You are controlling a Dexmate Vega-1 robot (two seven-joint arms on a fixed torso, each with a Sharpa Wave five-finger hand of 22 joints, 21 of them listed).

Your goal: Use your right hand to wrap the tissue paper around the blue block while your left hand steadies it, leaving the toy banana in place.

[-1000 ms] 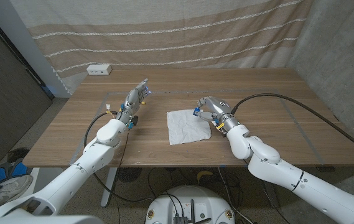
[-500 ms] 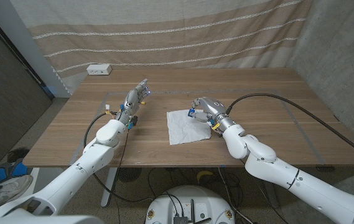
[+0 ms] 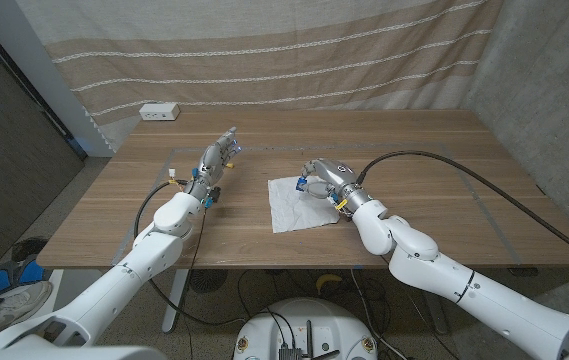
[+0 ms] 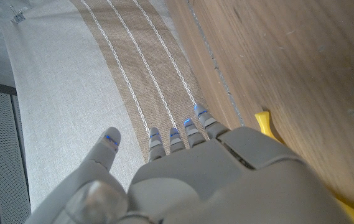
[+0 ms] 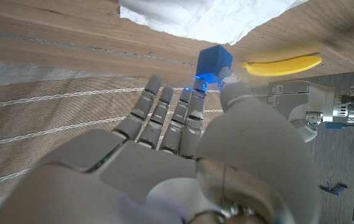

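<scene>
A crumpled white tissue paper (image 3: 299, 204) lies spread on the wooden table (image 3: 424, 135) at its middle. My right hand (image 3: 329, 180) hovers at the tissue's far edge and pinches the small blue block (image 3: 305, 183) between thumb and fingertip. In the right wrist view the blue block (image 5: 214, 61) sits at the tips of my right hand (image 5: 183, 162), beside the tissue paper (image 5: 195, 15). The yellow toy banana (image 5: 282, 64) lies on the wood next to my left arm. My left hand (image 3: 219, 155) is raised left of the tissue, fingers straight and apart, holding nothing; the banana (image 4: 265, 122) shows beside it.
A white power strip (image 3: 159, 112) lies at the table's far left corner. A black cable (image 3: 444, 158) runs across the right half of the table to my right arm. A striped curtain (image 3: 284, 60) hangs behind the table.
My right hand has carried the blue block leftward, from the tissue's far right corner to over its far edge. The left hand has stayed put.
</scene>
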